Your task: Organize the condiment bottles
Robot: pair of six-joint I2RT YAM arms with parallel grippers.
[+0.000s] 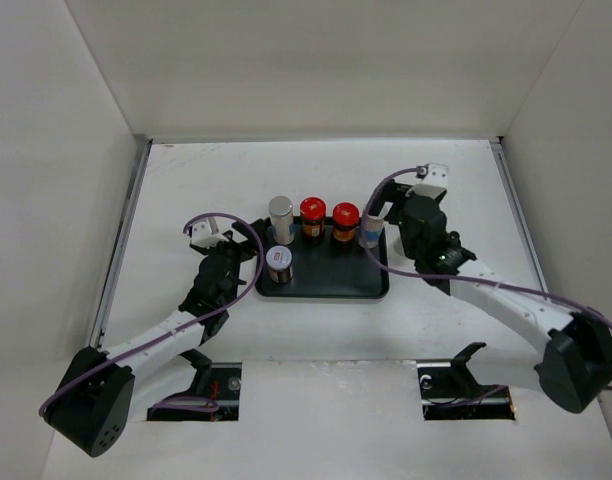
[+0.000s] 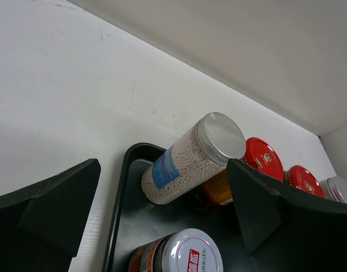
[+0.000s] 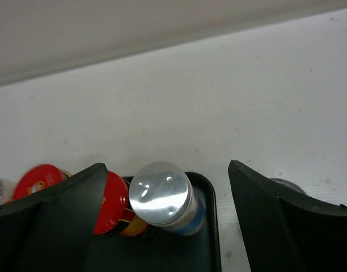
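White table point(image 1: 186, 180), boxed in by pale walls. At its middle a black tray point(image 1: 326, 285). Along the tray's back edge, left to right: grey-capped jar point(image 1: 281, 218), red-capped jar point(image 1: 312, 217), second red-capped jar point(image 1: 345, 221), second grey-capped jar point(image 1: 372, 231) in the right corner. Front left, a short white-lidded jar point(image 1: 278, 263). Left gripper point(image 2: 162, 167) spread wide by the tray's left rim, holding nothing. Right gripper point(image 3: 168, 165) likewise parted, flanking the second grey-capped jar, gaps either side.
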